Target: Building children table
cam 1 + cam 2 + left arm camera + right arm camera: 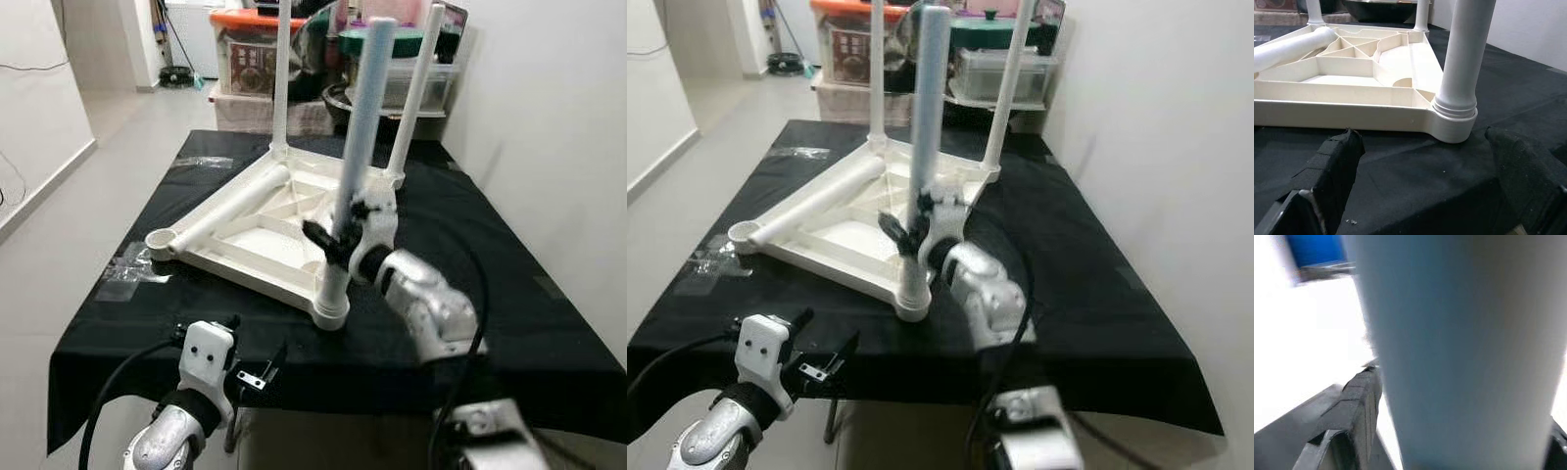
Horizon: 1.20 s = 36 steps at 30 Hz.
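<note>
Left gripper (257,376) fingers apart at table edge; right gripper (338,235) fingers clamping upright white leg (362,127), upturned ribbed tabletop (257,230)

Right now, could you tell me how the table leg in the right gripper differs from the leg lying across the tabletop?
The gripped leg stands upright in the near corner socket; the loose leg lies flat across the upturned tabletop, in no socket. The right gripper clamps the upright one; nothing holds the lying one. Both are plain white tubes.
</note>
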Tool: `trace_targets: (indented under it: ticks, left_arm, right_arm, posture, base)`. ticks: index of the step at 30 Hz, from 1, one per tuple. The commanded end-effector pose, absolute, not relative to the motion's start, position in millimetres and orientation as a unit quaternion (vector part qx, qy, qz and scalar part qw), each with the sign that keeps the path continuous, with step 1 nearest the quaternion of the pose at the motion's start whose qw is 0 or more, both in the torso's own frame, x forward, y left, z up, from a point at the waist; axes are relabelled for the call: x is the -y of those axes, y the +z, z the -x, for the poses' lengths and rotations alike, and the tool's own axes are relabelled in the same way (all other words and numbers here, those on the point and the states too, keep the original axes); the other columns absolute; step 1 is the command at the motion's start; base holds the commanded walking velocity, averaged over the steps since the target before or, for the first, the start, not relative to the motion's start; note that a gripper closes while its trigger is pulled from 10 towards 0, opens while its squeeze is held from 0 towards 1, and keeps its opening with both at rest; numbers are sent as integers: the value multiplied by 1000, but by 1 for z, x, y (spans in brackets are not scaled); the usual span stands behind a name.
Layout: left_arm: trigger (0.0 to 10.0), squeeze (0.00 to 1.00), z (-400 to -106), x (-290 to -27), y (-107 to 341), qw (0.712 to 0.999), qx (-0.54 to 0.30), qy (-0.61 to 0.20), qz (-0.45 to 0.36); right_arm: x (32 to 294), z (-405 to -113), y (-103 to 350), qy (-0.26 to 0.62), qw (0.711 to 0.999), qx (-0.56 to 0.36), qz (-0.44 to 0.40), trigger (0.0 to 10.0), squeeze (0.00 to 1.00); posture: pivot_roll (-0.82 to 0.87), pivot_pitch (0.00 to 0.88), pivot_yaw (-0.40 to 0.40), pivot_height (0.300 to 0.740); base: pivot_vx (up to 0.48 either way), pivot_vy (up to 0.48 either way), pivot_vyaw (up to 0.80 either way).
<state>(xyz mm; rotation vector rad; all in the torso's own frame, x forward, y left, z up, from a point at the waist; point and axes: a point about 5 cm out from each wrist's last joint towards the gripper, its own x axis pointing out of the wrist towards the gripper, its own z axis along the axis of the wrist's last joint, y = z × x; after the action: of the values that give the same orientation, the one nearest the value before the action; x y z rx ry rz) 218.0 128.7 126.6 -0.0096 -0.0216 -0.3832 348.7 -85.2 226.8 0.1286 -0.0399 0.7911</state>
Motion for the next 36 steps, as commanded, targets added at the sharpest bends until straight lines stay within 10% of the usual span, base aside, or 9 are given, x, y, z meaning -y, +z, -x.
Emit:
trace_targets:
  ticks: [1, 9, 22, 23, 29, 30, 31, 32, 36]
  left_arm:
    - [10000, 0, -219, -131, 124, 983, 8, -185, 6]
    - [10000, 0, -217, -132, 124, 985, 8, -174, 4]
    - [10000, 0, -213, -131, 123, 983, 0, -183, 12]
    - [10000, 0, -213, -131, 122, 982, -2, -188, 13]
    - [10000, 0, -212, -132, 123, 981, -4, -193, 13]
    - [10000, 0, -213, -132, 123, 981, -4, -196, 10]
    - [10000, 0, -213, -132, 123, 981, -4, -196, 10]
    - [10000, 0, -213, -131, 124, 981, -4, -194, 10]
    - [10000, 0, -215, -128, 124, 981, -1, -194, 10]
  right_arm:
    - [61, -330, 241, 514, 855, 64, -37, 10000, 0]
    - [51, -318, 212, 555, 831, 11, 29, 0, 0]
    - [127, -335, 173, 27, 995, -81, -41, 0, 0]
    - [114, -327, 179, 97, 993, -54, -43, 10000, 0]
    - [95, -316, 188, 199, 978, -24, -62, 10000, 0]
    - [89, -318, 195, 239, 969, -10, -67, 10000, 1000]
    - [89, -318, 195, 239, 969, -10, -67, 10000, 1000]
    - [82, -322, 207, 311, 949, 17, -58, 10000, 0]
    - [66, -309, 234, 528, 845, 78, -7, 10000, 0]
  posture:
    - [102, 0, -106, 740]
    - [102, 0, -120, 740]
    - [41, 0, -63, 740]
    - [42, 0, -60, 740]
    - [42, 0, -60, 740]
    - [54, 0, -57, 740]
    - [54, 0, -57, 740]
    - [62, 0, -65, 740]
    - [84, 0, -83, 740]
  base:
    - [0, 0, 0]
    - [0, 0, 0]
    - [0, 0, 0]
    - [0, 0, 0]
    - [0, 0, 0]
    - [0, 0, 0]
    - [0, 0, 0]
    - [0, 0, 0]
    - [0, 0, 0]
